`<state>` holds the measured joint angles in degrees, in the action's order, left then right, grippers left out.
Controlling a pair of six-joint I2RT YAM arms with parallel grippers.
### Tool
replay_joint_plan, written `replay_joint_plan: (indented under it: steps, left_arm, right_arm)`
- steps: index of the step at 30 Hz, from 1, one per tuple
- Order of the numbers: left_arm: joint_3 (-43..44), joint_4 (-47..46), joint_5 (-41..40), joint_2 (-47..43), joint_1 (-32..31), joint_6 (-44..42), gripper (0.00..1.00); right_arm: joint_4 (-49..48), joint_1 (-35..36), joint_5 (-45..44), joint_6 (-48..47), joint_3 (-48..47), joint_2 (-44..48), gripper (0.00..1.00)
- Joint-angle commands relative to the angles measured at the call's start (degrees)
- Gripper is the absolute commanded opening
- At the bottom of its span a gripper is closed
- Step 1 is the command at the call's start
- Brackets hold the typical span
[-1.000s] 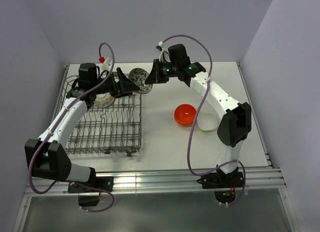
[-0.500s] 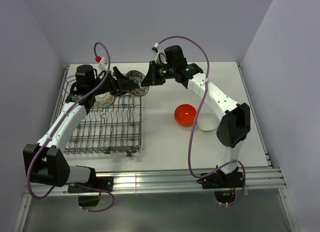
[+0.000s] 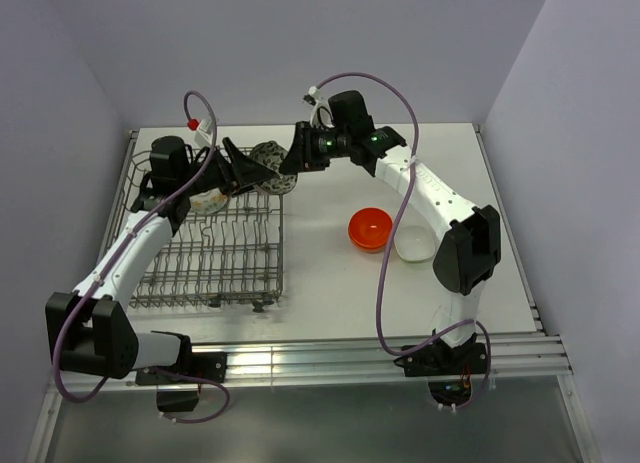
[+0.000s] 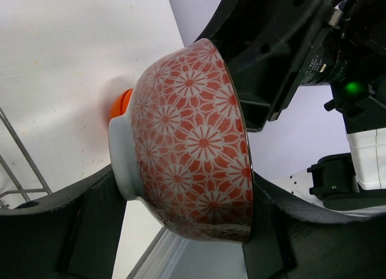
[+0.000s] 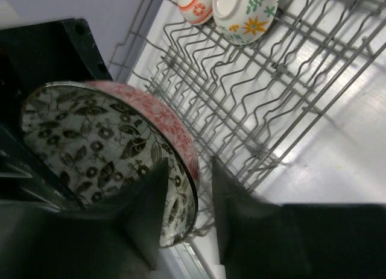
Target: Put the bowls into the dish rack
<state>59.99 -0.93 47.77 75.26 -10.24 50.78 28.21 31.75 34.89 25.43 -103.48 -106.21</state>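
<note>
**Patterned bowl tilted, mouth up, between both sets of jaws at the rack's far right corner**

The patterned bowl is small and round. Its outer wall is covered in red-orange flowers on a pale ground, above a plain white foot ring. Inside, grey-black leaves and blossoms run over a pale ground, and a thin dark line edges the rim.

It is roughly upright, somewhat tilted. The axis from foot to mouth runs mostly up and down. The foot points down toward the desk and the mouth mostly upward.

The bowl is at the far right corner of the dish rack, close to the desk's far edge. The rack itself lies along the left edge.

The left jaws stand wide and straddle the bowl, one finger at the foot and the other at the rim. They press on it and hold it. The right jaws are slightly parted across the rim, one finger inside the bowl and one outside, with a sliver of gap showing at the outer wall.

Two bowls already stand in the rack's far left part: a flowered bowl and an orange-ringed bowl. On the bare desk toward the right edge, an orange bowl and a white bowl sit just beside each other.
</note>
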Motion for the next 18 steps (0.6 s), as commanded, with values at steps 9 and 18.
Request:
replay_joint_plan:
  steps: [9,18]
  left_arm:
    - [3.2,4.9,-3.6,-1.8,10.1,-6.4,0.00]
    - [10.7,14.1,-10.0,2.0,13.9,-21.2,0.00]
  right_arm:
    - [-7.3,-0.1,1.8,4.0,4.9,4.9,0.69]
    - [-11.2,-0.5,-0.4,8.8,13.9,2.6,0.63]
